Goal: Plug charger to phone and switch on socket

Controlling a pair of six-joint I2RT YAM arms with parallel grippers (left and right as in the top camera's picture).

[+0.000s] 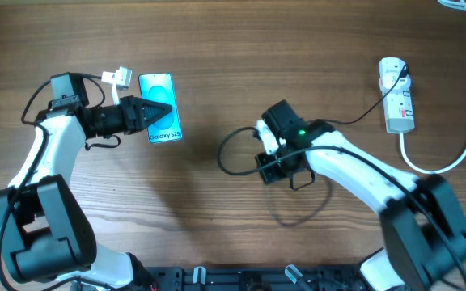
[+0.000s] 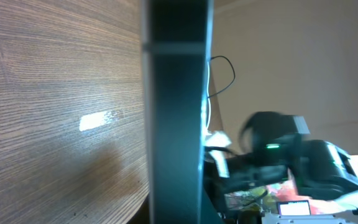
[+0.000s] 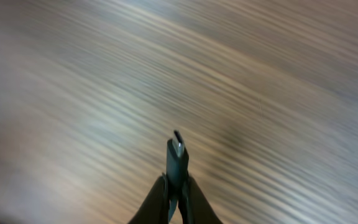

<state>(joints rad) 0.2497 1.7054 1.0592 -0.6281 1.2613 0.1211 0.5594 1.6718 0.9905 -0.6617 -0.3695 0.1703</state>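
Observation:
The phone (image 1: 163, 95) has a light blue screen and is held face up above the left of the table. My left gripper (image 1: 157, 112) is shut on it across its middle. In the left wrist view the phone (image 2: 176, 112) shows edge-on as a dark upright bar. My right gripper (image 1: 262, 153) is at mid-table, well right of the phone. In the right wrist view this gripper (image 3: 178, 186) is shut on the charger's connector (image 3: 178, 155), metal tip pointing out over bare wood. The black charger cable (image 1: 226, 158) loops from the connector back to the white socket (image 1: 397, 97) at the far right.
The small white thing just behind the phone is my left arm's wrist camera. The socket's thick white lead (image 1: 459, 158) curves along the right edge. Black cable slack (image 1: 298, 212) lies under my right arm.

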